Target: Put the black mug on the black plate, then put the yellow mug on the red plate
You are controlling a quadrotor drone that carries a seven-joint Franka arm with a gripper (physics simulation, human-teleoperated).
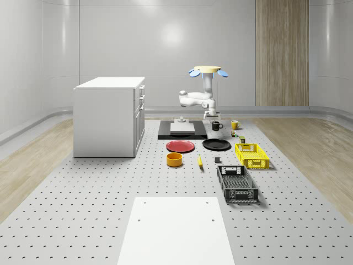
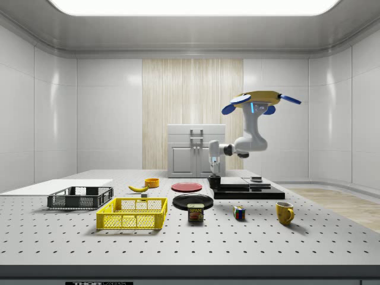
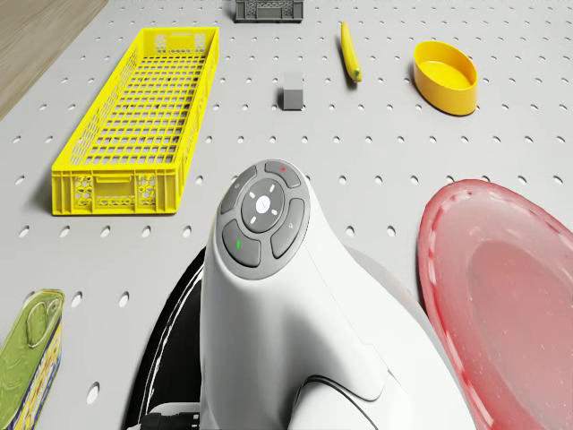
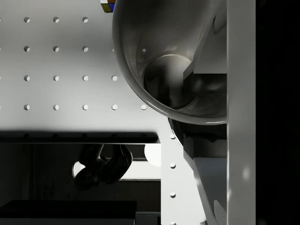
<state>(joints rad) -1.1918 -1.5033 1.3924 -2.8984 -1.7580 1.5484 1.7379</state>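
With the drone (image 1: 208, 70) hovering behind the plates, the gripper (image 1: 213, 117) straddles the black mug (image 1: 216, 126), fingers apparently clamped; next, a carry toward the black plate (image 1: 216, 144).

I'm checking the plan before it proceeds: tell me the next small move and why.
Probably a short carry toward the plate with the claw: it sits right over the glossy black mug, which is held above the perforated table, not yet on the flat black plate. The drone hovers above.
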